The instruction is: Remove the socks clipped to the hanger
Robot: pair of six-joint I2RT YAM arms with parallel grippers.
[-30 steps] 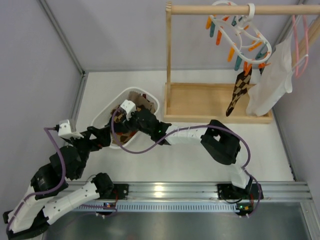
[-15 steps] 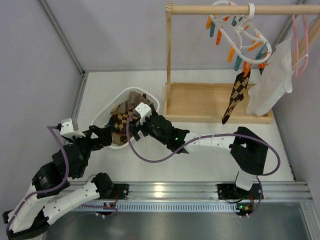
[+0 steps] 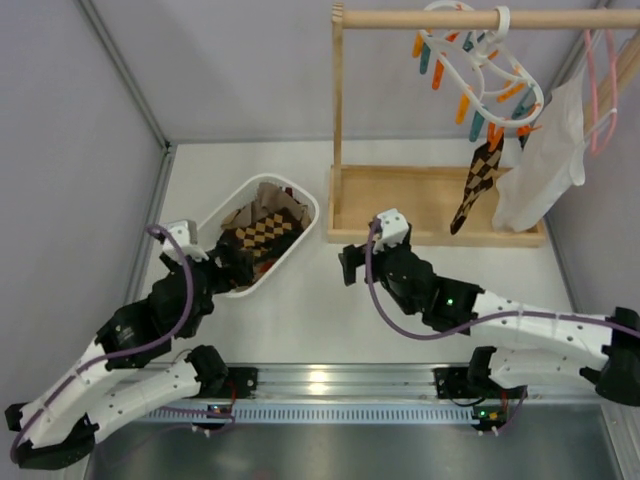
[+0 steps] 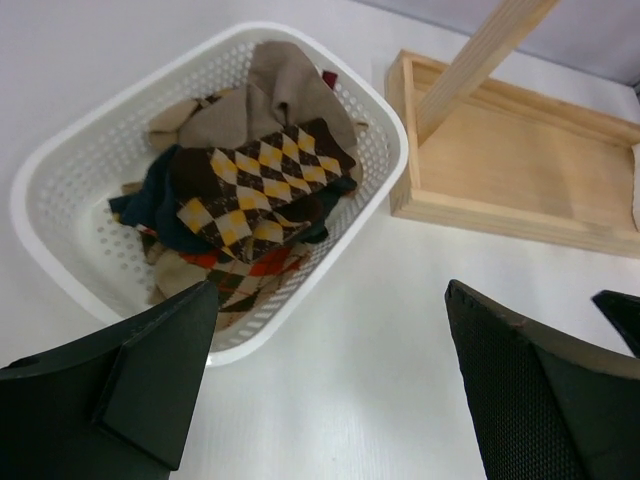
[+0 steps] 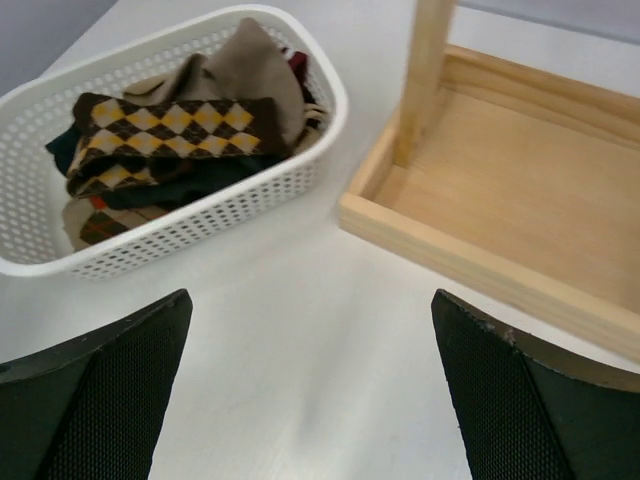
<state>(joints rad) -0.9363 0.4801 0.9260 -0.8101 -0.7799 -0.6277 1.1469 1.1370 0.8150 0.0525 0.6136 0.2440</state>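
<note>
One argyle sock hangs clipped to the hanger. It looks light, limp and stretchy, best gripped mid-leg below its clothespin. More socks lie in the basket. My right gripper and left gripper stand fully open, empty.

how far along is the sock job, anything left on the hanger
Done: several argyle and dark socks lie piled in the white perforated plastic basket. In hand: nothing; the left gripper and right gripper are both open and empty. Left: one brown argyle sock hangs clipped to the white plastic ring hanger.
</note>
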